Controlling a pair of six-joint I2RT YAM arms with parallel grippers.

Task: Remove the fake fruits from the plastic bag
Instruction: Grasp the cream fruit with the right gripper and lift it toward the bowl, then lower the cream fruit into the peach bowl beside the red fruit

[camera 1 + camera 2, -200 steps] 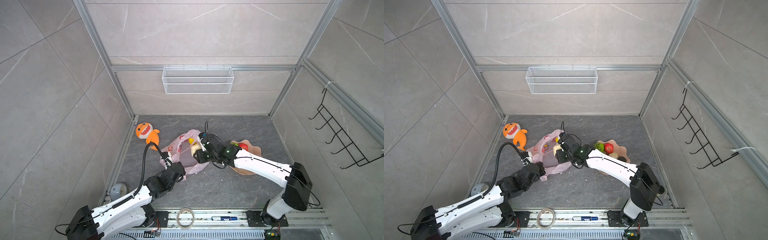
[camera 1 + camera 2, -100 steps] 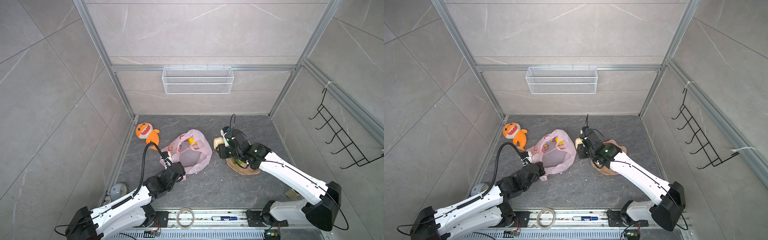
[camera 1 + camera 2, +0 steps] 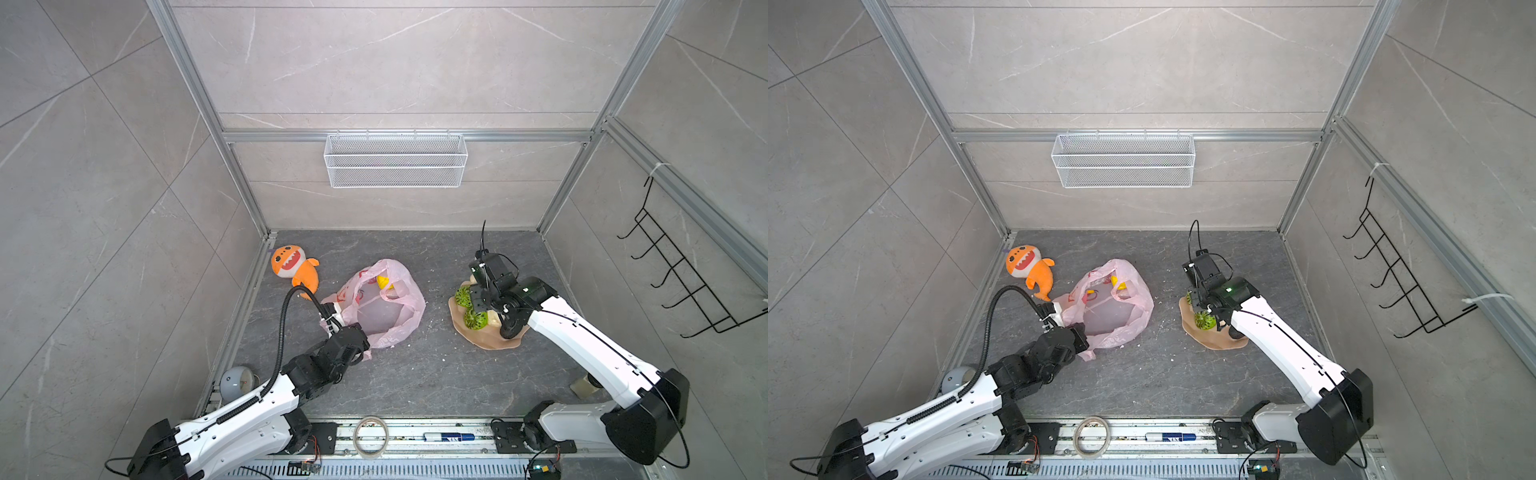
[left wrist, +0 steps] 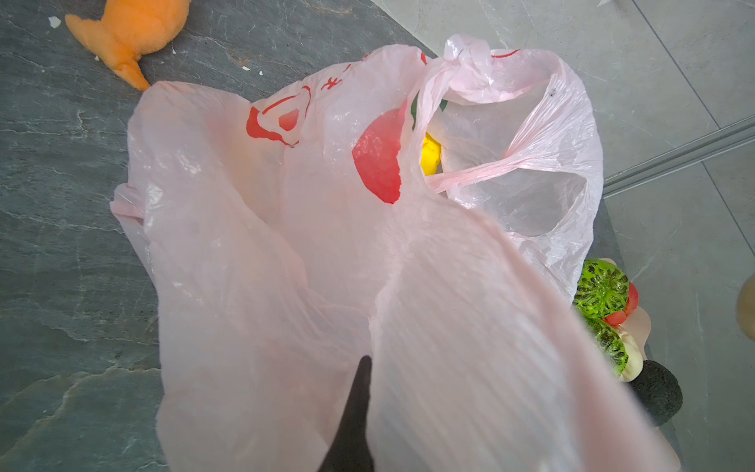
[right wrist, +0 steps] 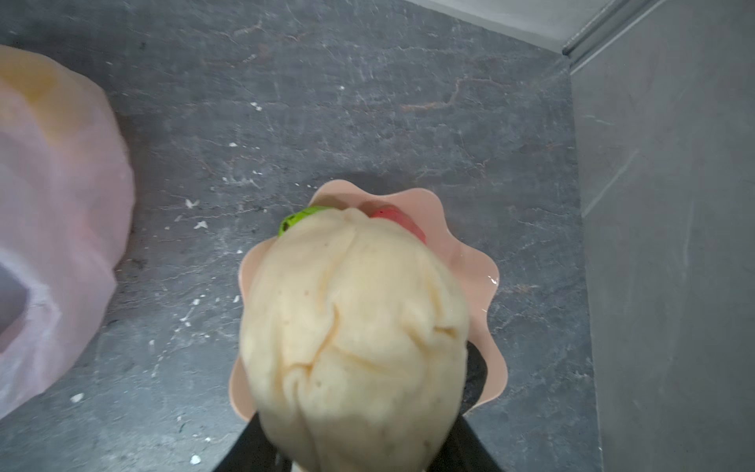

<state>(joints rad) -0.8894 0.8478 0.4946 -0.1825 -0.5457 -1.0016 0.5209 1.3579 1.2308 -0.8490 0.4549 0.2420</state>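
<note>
The cream lumpy fruit (image 5: 355,339) hung clamped in the right gripper (image 3: 484,301) just above the peach scalloped bowl (image 5: 482,286), where two green bumpy balls (image 3: 475,319) and a red apple (image 5: 398,220) already lay. It seemed wise to lower it into a bare part of the bowl before letting go, lest it roll off the pile. The pink plastic bag (image 3: 390,316), a yellow fruit (image 4: 431,157) inside, lay between the bowl and the plush shark (image 3: 291,268), its edge pinched by the clenched left gripper (image 3: 332,320).

right claw (image 3: 478,300) out of bag (image 3: 390,320), cream piece (image 5: 355,327) apparently over bowl (image 5: 479,282)
</note>
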